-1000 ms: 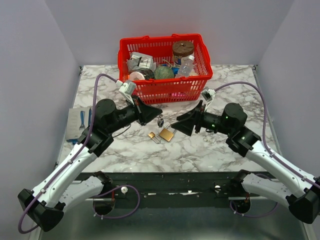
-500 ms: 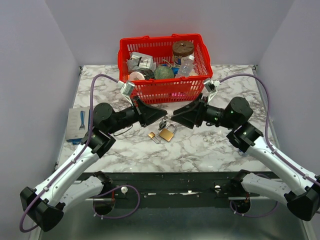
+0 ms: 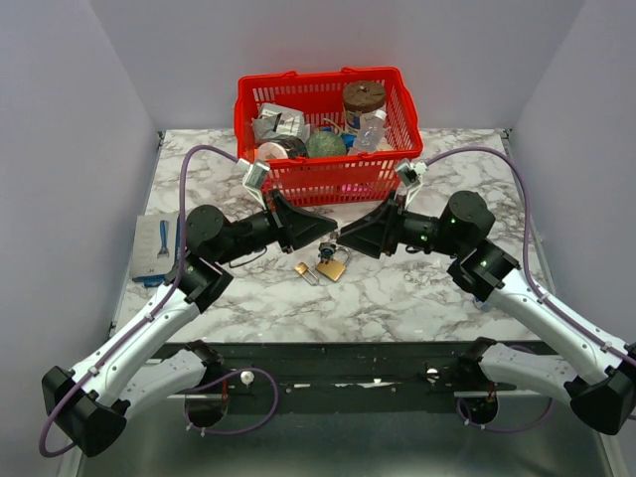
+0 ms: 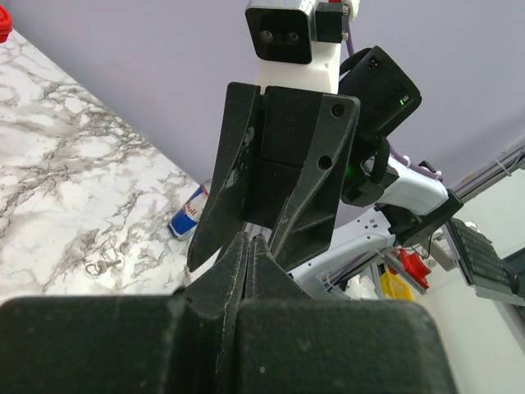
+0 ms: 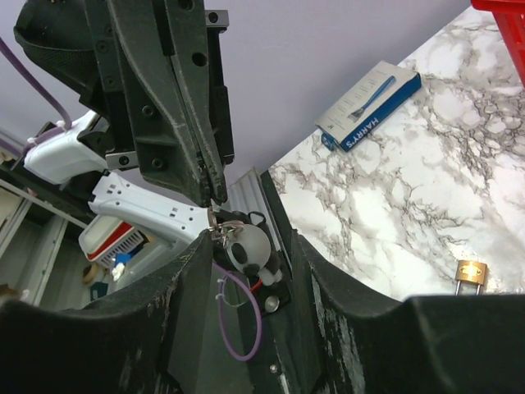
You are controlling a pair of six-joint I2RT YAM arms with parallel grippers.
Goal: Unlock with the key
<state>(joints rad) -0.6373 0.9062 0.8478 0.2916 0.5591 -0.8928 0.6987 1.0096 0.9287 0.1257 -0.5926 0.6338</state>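
Note:
My left gripper (image 3: 331, 237) is shut, its fingertips (image 4: 248, 240) pressed together above the table's middle. In the right wrist view a small metal piece, which I take for the key (image 5: 215, 223), hangs from those tips on a ring with a panda charm (image 5: 246, 246). My right gripper (image 3: 345, 238) faces it tip to tip. Its jaws stand apart on either side of the charm, and its fingers (image 4: 316, 164) fill the left wrist view. The brass padlock (image 3: 331, 268) lies on the marble just below both tips.
A red basket (image 3: 328, 174) full of items stands close behind the grippers. A smaller lock (image 3: 306, 271) lies left of the padlock. A blue razor box (image 3: 157, 243) sits at the left edge. A drink can (image 4: 189, 220) lies on the marble.
My right gripper has swung left and up to meet the left gripper's tips, and its jaws have narrowed. The left gripper has shifted slightly right, still shut.

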